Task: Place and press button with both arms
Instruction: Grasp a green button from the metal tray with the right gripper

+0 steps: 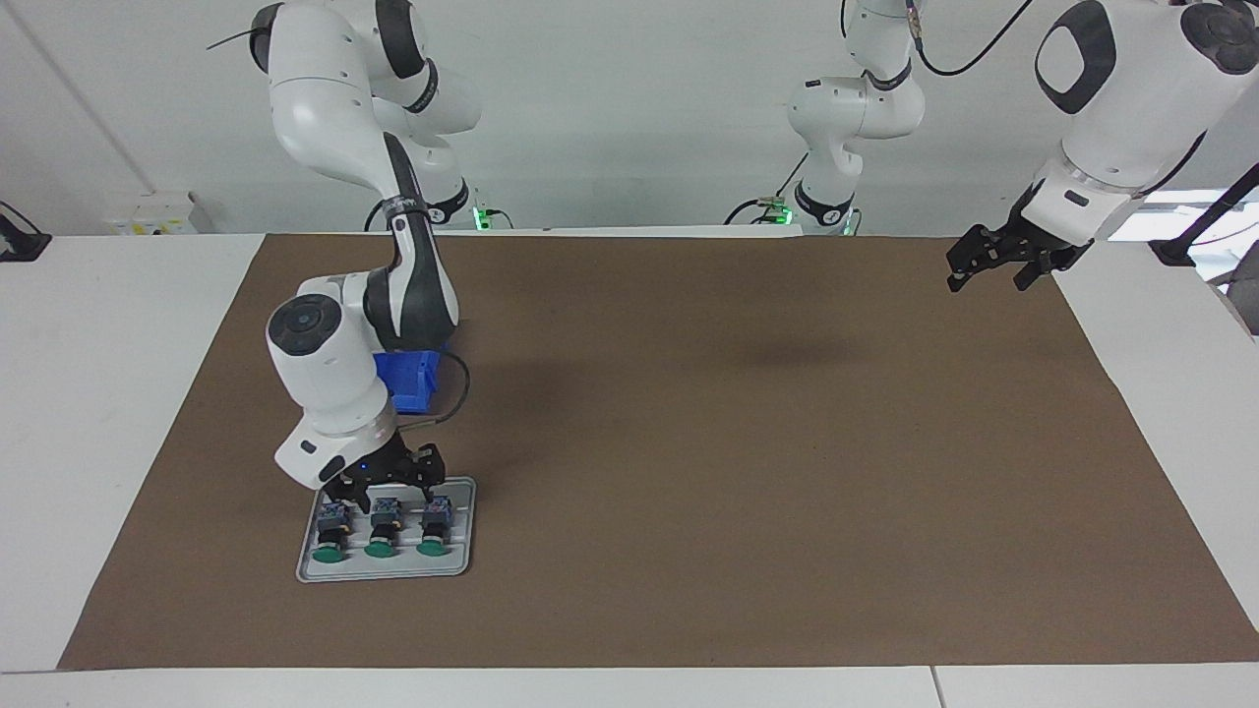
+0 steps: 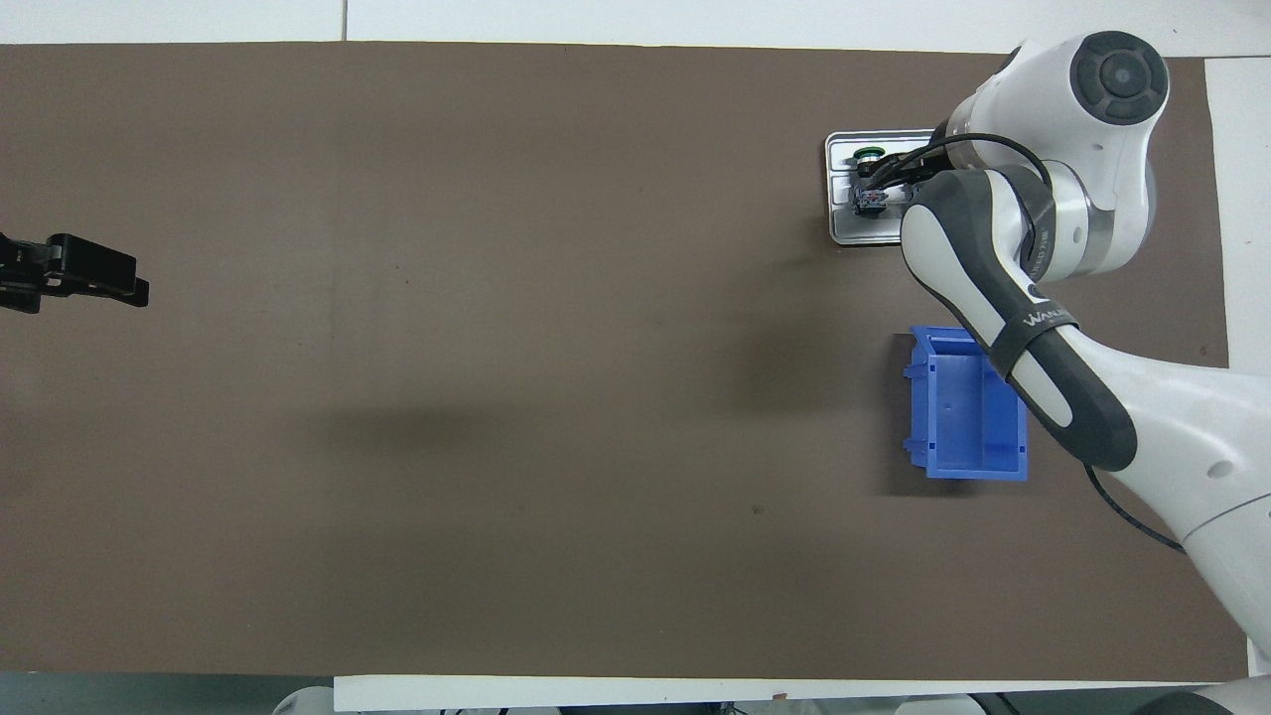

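Brown mat [image 1: 689, 442]: covers most of the white table [image 1: 89, 393]; all work items rest on it.
Tray [image 1: 462, 560]: pale grey, rectangular, flat on the mat toward the right arm's end of the table, farther from the robots than the bin.
Buttons: three alike lie in a row in the tray, green caps pointing away from the robots, terminal blocks toward them.
Button, right arm's end of row [image 1: 330, 536]: lying in the tray, just under the right gripper.
Button, middle [image 1: 383, 531]: lying in the tray, below the right gripper.
Button, left arm's end of row [image 1: 434, 529]: lying in the tray; the only one that shows in the overhead view.
Blue bin [image 2: 958, 417]: open-topped, on the mat nearer to the robots than the tray; partly hidden by the right arm.
Right gripper [image 1: 382, 482]: pointing down over the middle of the tray, directly above the terminal blocks; fingers spread apart, nothing between them; contact with a button cannot be told.
Left gripper [image 1: 993, 264]: waits raised over the mat's edge at the left arm's end of the table; jaws released, nothing held.
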Robot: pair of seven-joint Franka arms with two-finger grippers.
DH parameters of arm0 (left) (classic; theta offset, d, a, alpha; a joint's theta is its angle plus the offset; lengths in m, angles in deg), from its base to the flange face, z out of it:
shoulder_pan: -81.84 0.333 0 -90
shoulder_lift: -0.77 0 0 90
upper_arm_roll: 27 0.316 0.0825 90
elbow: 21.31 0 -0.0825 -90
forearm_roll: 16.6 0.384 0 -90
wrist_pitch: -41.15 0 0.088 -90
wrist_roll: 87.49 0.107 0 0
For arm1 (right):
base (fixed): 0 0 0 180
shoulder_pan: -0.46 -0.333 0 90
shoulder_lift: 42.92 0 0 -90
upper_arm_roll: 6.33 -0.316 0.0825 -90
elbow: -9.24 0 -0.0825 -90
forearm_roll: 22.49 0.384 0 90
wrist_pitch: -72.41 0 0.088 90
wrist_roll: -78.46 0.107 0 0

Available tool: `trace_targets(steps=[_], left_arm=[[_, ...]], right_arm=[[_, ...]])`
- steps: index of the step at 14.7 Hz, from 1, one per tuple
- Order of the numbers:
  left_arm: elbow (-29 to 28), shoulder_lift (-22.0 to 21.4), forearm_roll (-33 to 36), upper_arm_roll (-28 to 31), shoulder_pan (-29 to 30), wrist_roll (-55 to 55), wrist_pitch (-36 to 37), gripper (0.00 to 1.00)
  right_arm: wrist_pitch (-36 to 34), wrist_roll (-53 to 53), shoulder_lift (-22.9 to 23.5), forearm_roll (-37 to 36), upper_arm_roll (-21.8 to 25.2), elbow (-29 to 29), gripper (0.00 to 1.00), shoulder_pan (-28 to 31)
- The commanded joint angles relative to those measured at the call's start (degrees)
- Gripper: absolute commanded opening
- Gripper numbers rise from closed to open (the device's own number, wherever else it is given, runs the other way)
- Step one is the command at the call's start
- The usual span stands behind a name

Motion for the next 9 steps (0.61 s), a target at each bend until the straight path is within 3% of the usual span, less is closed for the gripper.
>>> trace_targets(steps=[1, 9], left_arm=[[-0.12, -0.52, 1.01, -0.06, 0.07, 0.34, -0.04, 1.00], [-0.12, -0.52, 1.01, -0.06, 0.07, 0.34, -0.04, 1.00]], right_arm=[[1.61, 0.20, 3.05, -0.83, -0.30, 2.95, 0.89, -1.00], [3.79, 2.04, 5.68, -0.91, -0.39, 4.98, 0.88, -2.06]])
